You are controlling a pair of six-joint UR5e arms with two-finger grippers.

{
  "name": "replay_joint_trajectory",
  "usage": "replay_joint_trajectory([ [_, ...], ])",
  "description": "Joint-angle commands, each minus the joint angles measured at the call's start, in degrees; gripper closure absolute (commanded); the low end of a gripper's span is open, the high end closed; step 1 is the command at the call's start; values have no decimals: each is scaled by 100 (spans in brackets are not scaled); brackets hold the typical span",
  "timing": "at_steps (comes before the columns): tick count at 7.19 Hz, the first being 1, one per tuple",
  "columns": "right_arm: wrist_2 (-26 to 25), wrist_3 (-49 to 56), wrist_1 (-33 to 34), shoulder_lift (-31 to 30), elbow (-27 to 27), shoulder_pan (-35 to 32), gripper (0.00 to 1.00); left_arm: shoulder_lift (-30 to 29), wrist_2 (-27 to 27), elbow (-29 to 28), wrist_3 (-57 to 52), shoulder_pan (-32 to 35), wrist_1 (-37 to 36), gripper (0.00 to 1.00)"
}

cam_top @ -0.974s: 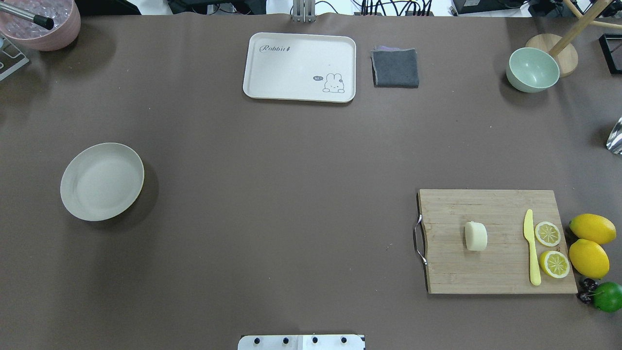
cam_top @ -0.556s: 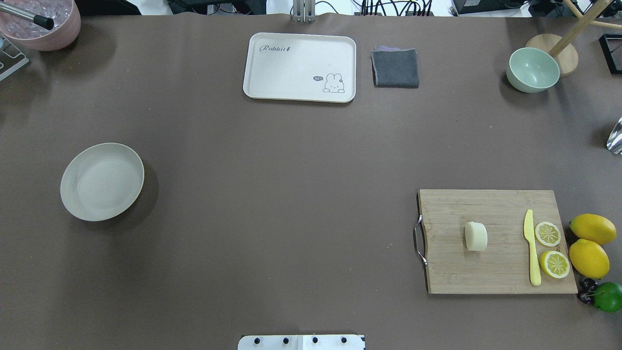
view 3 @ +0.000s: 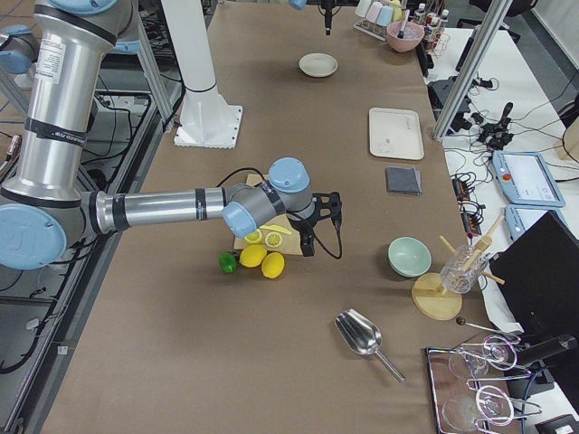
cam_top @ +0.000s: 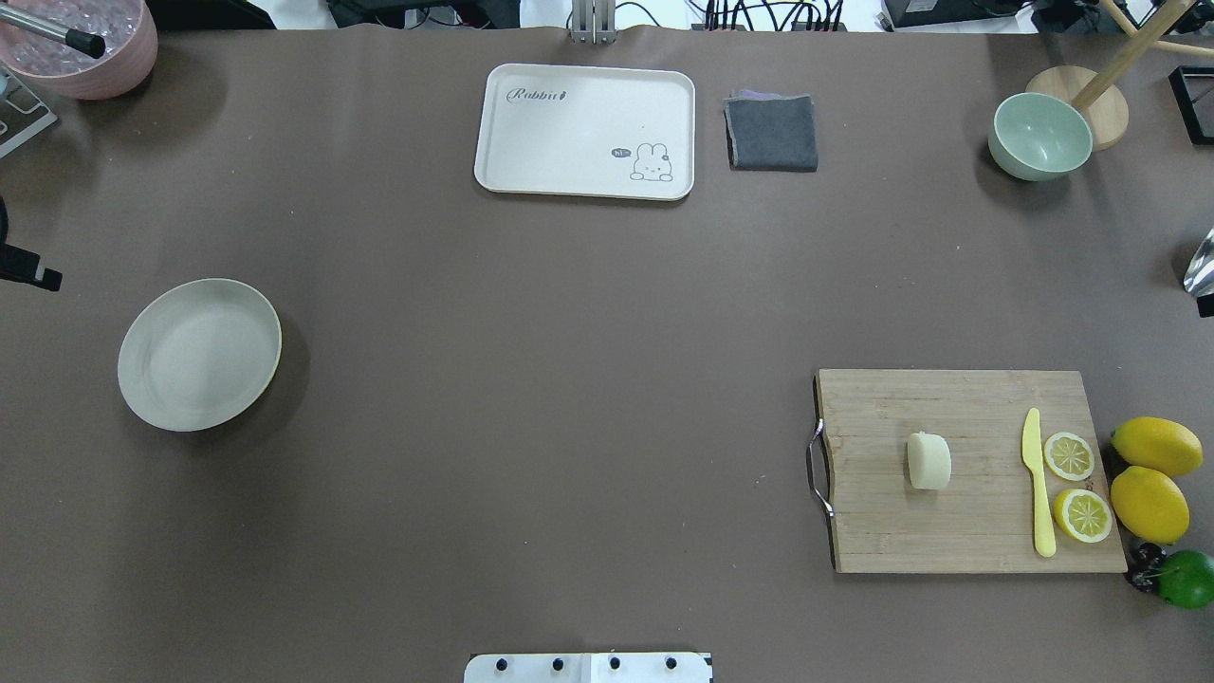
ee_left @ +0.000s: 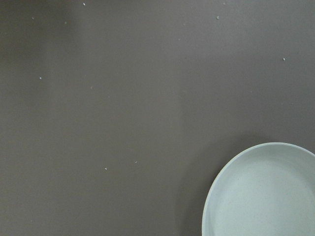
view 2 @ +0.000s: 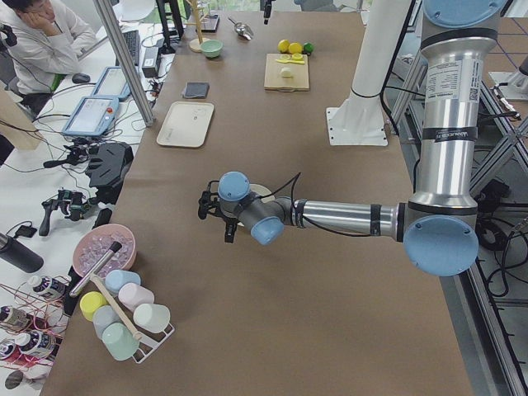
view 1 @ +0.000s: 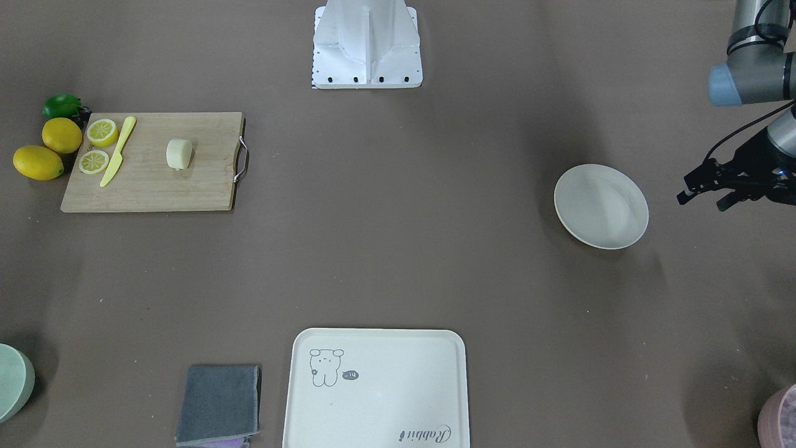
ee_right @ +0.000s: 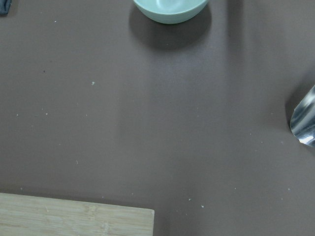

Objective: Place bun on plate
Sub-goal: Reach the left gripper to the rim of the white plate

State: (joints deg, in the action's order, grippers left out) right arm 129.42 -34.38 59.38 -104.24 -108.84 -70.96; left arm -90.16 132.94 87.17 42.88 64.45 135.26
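The bun (cam_top: pixel 928 461) lies on its side near the middle of a wooden cutting board (cam_top: pixel 967 531) at the table's right; it also shows as the pale lump on the board (view 1: pixel 179 154). The plate (cam_top: pixel 199 354) sits empty at the left, with its rim also in the left wrist view (ee_left: pixel 266 196). My left gripper (view 1: pixel 703 200) hovers open just outside the plate (view 1: pixel 601 206), holding nothing. Only a dark sliver of my right gripper (cam_top: pixel 1205 305) shows at the overhead's right edge, beyond the board's far right corner. It is open.
A cream rabbit tray (cam_top: pixel 585 131) and a folded grey cloth (cam_top: pixel 771 133) lie at the far middle. A green bowl (cam_top: pixel 1039 136) and metal scoop (cam_top: pixel 1203 266) are far right. A yellow knife (cam_top: pixel 1039 484), lemon slices (cam_top: pixel 1069 455), lemons (cam_top: pixel 1152 474) and a lime (cam_top: pixel 1187 579) crowd the board's right side.
The tip of my left gripper has come into the overhead view at its left edge, above the plate. A dark bit of my right gripper now shows at the right edge.
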Motion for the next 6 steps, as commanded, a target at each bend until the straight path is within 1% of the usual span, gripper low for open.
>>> replay_joint_trajectory([
  [1,-154,-253,-146,8,3,223,0,-168,-417,-383,466,-529,492,2],
  [2,-154,-262,-155,8,3,223,0,-186,-418,-428,466,-547,544,3],
  [4,-145,-253,-155,8,-6,223,0,-169,-409,-568,466,-714,946,20],
  [5,-136,-262,-155,8,-40,223,0,-142,-391,-622,475,-775,1123,32],
  [6,-145,-262,-155,8,-6,223,0,-142,-365,-613,484,-776,1186,39],
])
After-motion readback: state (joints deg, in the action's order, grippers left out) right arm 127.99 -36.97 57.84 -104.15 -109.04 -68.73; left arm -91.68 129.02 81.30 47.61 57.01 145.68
